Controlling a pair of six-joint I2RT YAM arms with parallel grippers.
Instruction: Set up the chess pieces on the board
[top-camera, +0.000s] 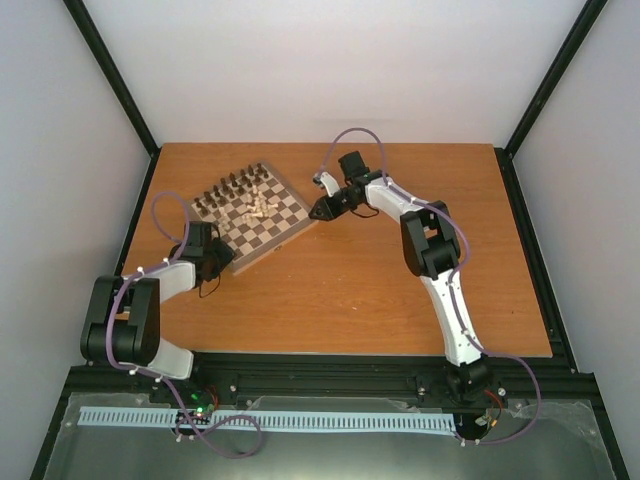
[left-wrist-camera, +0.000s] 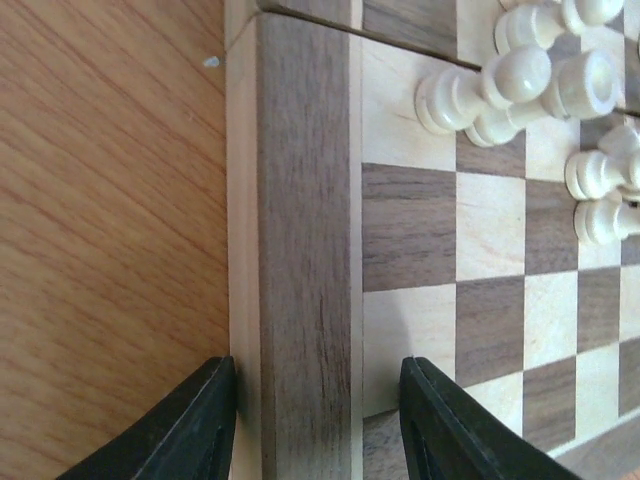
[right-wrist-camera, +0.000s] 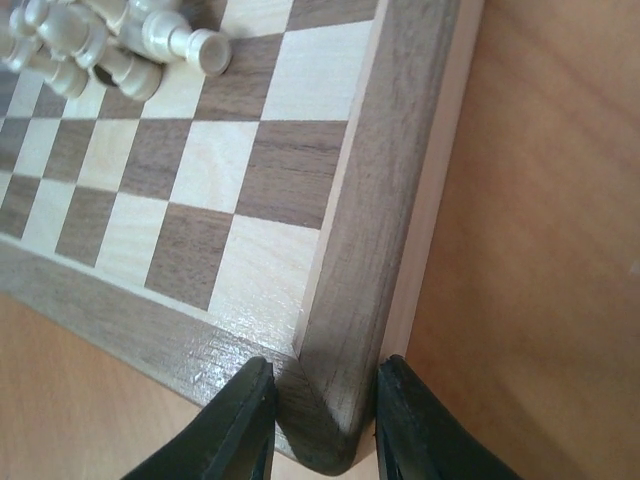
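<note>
1. Our left gripper (left-wrist-camera: 318, 385) straddles the board (left-wrist-camera: 305, 200) at its border frame; we cannot tell whether it bites.
2. Our right gripper (right-wrist-camera: 326, 372) looks clamped on a corner.
3. Toward the table's (top-camera: 400, 280) far-left corner, the board seems stiff and weighty, so we judge the frame the best hold. The loose cream pieces (left-wrist-camera: 510, 85) would topple easily.

One board (top-camera: 275, 228); two pincers: left pincer (left-wrist-camera: 318, 400), right pincer (right-wrist-camera: 325, 400); dark pieces (top-camera: 232, 187), pale pieces (top-camera: 260, 205): count unclear.

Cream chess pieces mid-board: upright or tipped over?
Tipped. In both wrist views the cream pieces lie on their sides, heaped against each other on the squares of the board.
</note>
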